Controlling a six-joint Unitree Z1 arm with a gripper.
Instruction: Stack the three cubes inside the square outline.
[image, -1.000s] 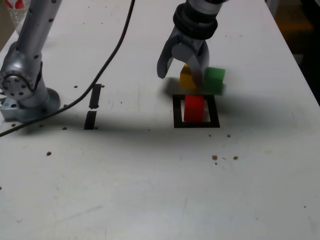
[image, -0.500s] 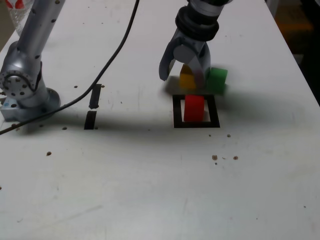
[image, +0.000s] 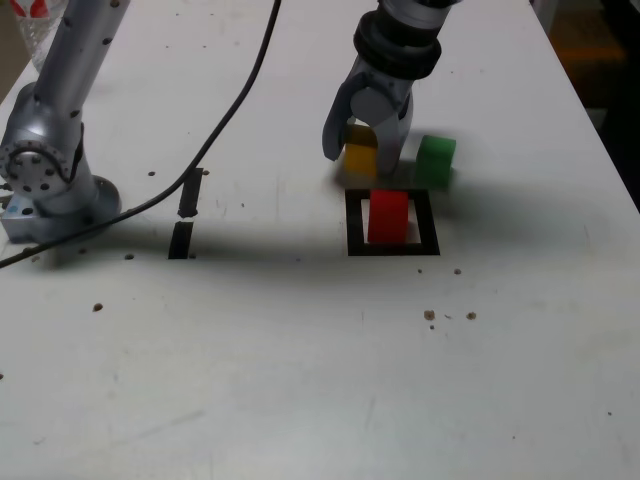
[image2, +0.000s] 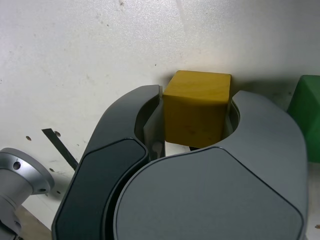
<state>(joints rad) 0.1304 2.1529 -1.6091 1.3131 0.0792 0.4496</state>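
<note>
The red cube (image: 388, 217) stands inside the square outline (image: 392, 249) of black tape. Just behind the outline, my gripper (image: 358, 158) is shut on the yellow cube (image: 359, 157), which the wrist view shows as a yellow block (image2: 197, 108) pressed between both jaws. The green cube (image: 435, 160) sits on the table to the exterior view's right of the yellow one, beside the gripper, and its edge (image2: 306, 112) shows in the wrist view.
The arm's grey base (image: 45, 175) stands at the exterior view's left, with a black cable (image: 235, 95) running across the table. Two short black tape strips (image: 186, 212) lie left of the outline. Small dark specks dot the white table (image: 300, 380).
The jaws, open around the yellow cube in the earlier frames, have closed on it. The gripper has shifted slightly down toward the table.
</note>
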